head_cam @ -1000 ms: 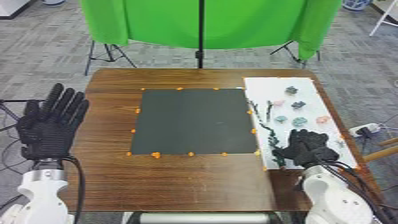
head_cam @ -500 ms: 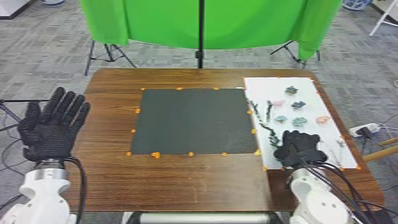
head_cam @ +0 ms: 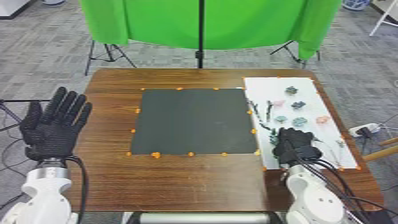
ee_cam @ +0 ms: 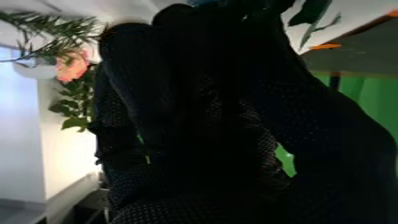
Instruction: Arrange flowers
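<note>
Flowers (head_cam: 298, 121): lying spread out on the white sheet (head_cam: 306, 85), at the right of the surface (head_cam: 178, 190), farther off than the right robot hand (head_cam: 298, 146). From nearest: right robot hand over the near part of the white sheet; cannot tell whether apart, together or clamped on anything. In the right wrist view, dark green leaves (ee_cam: 313, 12) close beside it. Left robot hand (head_cam: 51, 132) by the left edge of the surface, straight and spread apart. Between them and farther on, dark sheet (head_cam: 191, 120), flat, ringed with orange bits (head_cam: 155, 155). Along the white sheet's left side, dark twigs (head_cam: 268, 111). To their right, teal and pink flowers; farther, pink and grey-blue; farthest, one more grey-blue. Past the far edge, green cloth (head_cam: 249, 25), with a black pole (head_cam: 201, 30) in front
</note>
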`<state>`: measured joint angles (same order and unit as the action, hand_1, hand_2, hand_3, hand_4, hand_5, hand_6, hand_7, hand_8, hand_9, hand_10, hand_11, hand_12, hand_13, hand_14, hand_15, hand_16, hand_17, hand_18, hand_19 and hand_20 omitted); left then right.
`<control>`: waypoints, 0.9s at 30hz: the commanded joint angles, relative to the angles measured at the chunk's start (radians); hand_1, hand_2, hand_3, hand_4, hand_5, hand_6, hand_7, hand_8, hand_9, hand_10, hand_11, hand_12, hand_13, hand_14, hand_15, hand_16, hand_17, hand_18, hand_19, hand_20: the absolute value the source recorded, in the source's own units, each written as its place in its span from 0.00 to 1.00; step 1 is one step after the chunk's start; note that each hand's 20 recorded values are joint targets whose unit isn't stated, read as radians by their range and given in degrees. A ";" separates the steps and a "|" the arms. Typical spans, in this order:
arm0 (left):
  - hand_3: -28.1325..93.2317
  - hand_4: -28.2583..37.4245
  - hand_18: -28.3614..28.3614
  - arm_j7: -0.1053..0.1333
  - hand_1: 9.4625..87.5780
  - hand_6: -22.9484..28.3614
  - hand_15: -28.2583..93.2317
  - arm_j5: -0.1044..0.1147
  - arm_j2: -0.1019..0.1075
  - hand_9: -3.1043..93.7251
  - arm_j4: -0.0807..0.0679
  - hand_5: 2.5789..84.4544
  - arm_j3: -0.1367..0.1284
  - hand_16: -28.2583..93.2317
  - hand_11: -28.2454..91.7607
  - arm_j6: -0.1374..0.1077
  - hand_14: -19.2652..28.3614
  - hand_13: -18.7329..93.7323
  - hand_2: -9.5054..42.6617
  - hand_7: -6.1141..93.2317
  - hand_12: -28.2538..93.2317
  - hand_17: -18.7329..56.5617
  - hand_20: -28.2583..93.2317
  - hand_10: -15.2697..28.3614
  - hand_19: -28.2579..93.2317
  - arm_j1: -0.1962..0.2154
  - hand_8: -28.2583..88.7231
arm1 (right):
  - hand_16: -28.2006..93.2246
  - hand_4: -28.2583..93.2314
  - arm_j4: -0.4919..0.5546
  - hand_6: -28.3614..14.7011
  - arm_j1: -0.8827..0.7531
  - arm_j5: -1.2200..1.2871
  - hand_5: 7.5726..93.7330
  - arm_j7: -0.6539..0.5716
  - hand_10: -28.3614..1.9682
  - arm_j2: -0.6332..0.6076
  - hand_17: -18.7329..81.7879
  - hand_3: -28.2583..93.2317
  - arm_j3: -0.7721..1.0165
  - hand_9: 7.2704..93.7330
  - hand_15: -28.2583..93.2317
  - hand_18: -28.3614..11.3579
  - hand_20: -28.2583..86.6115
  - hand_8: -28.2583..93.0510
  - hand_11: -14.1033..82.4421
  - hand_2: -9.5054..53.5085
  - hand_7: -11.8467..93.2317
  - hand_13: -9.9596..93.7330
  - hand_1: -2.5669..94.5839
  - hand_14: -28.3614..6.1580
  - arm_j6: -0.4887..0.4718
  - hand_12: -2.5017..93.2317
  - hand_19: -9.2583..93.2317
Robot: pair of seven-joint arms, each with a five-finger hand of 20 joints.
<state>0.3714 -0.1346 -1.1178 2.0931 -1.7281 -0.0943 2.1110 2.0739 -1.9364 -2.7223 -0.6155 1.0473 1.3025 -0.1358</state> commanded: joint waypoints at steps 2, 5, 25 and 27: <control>0.87 0.00 0.78 0.003 0.22 0.67 0.51 0.006 -0.008 0.46 -0.006 0.58 0.000 0.17 0.38 0.004 0.76 0.44 0.39 0.15 0.31 0.17 0.33 0.73 0.56 0.021 0.17 | 0.59 0.00 -0.031 0.65 -0.085 0.028 1.00 -0.007 0.53 -0.004 0.48 0.92 -0.046 1.00 0.42 0.14 0.40 0.24 0.23 0.00 0.33 0.90 0.57 0.63 0.116 0.36 0.81; 0.87 0.00 0.78 0.004 0.22 0.67 0.51 -0.008 -0.008 0.46 -0.007 0.58 0.002 0.17 0.39 -0.004 0.77 0.44 0.39 0.15 0.31 0.17 0.33 0.73 0.56 0.021 0.17 | 0.59 0.02 -0.010 0.65 -0.069 0.034 1.00 -0.024 0.56 -0.016 0.50 0.94 -0.047 1.00 0.42 0.11 0.40 0.24 0.26 0.00 0.35 0.92 0.56 0.65 0.197 0.36 0.82; 0.87 0.00 0.78 0.032 0.22 0.67 0.52 0.003 -0.008 0.46 0.012 0.57 -0.063 0.17 0.39 -0.019 0.76 0.44 0.39 0.15 0.31 0.17 0.33 0.73 0.56 0.133 0.17 | 0.63 0.16 -0.001 0.67 0.270 0.175 1.00 -0.059 0.61 0.091 0.53 0.96 -0.236 1.00 0.46 0.07 0.41 0.36 0.34 0.00 0.36 0.94 0.48 0.65 0.348 0.38 0.85; 0.87 0.00 0.78 0.030 0.22 0.67 0.52 -0.036 -0.011 0.45 0.003 0.57 -0.080 0.17 0.38 0.014 0.76 0.44 0.39 0.15 0.30 0.17 0.33 0.73 0.56 0.148 0.17 | 0.62 0.17 -0.038 0.66 0.330 0.199 1.00 -0.056 0.61 0.129 0.52 0.95 -0.282 1.00 0.47 0.07 0.41 0.36 0.34 0.00 0.36 0.94 0.48 0.65 0.347 0.38 0.85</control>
<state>0.3920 -0.1236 -1.1187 2.1043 -1.7623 -0.0995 2.1738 2.1179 -1.8019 -2.5730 -0.6968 1.0616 1.1194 0.2121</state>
